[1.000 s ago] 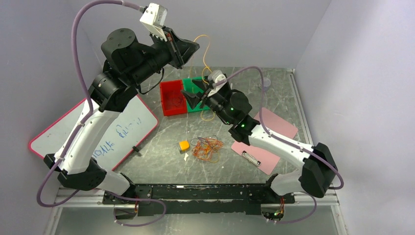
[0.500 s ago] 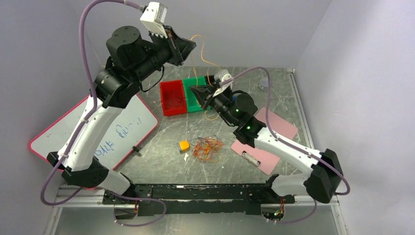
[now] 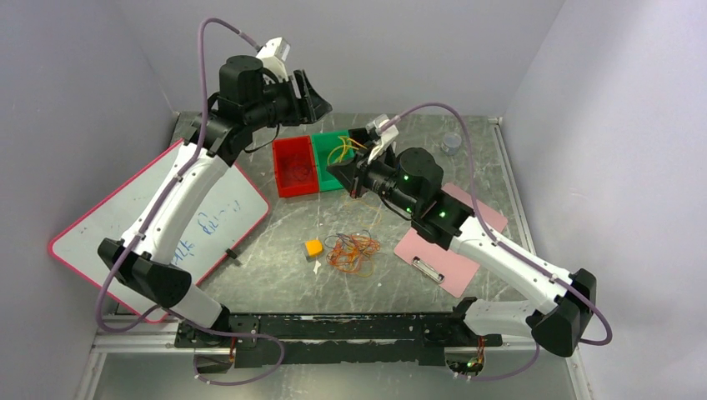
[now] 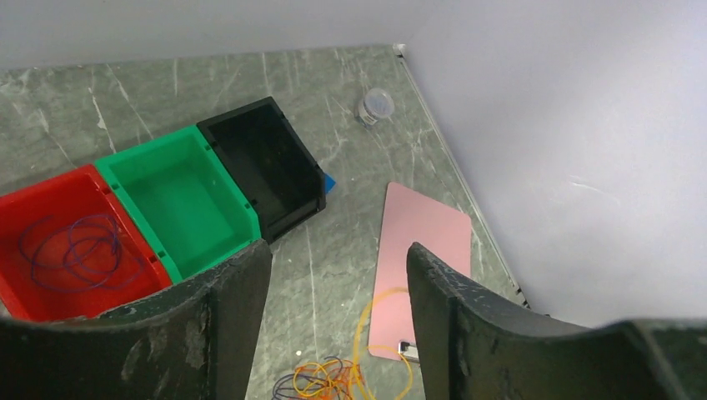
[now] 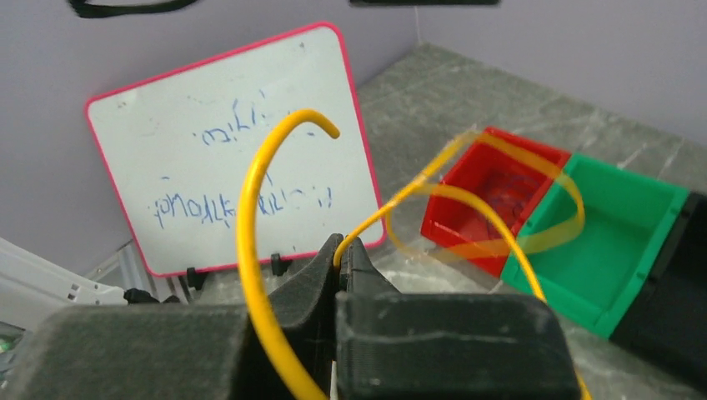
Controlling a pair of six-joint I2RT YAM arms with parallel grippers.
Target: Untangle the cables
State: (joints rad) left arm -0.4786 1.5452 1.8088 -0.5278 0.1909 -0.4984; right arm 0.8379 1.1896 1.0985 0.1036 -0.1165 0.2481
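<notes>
Our right pincer [image 5: 340,254] is clamped on a thin yellow cable [image 5: 243,233] above the green plastic bin [image 4: 179,204]. A red plastic bin [image 4: 62,193] holding dark wire loops touches the green one on one side, a black plastic bin [image 4: 265,165] on the other. Our left pincer [image 4: 338,254] hangs wide apart and empty, raised well above the grey marbled worktop [image 3: 275,267].

The yellow cable arches upward from the fingers in springy loops. A loose tangle of thin orange, red and dark cables [image 3: 352,252] lies flat on the worktop between a small orange block [image 3: 313,247] and a pink clipboard [image 3: 454,242]. It is roughly round, so we cannot tell a long axis.
</notes>
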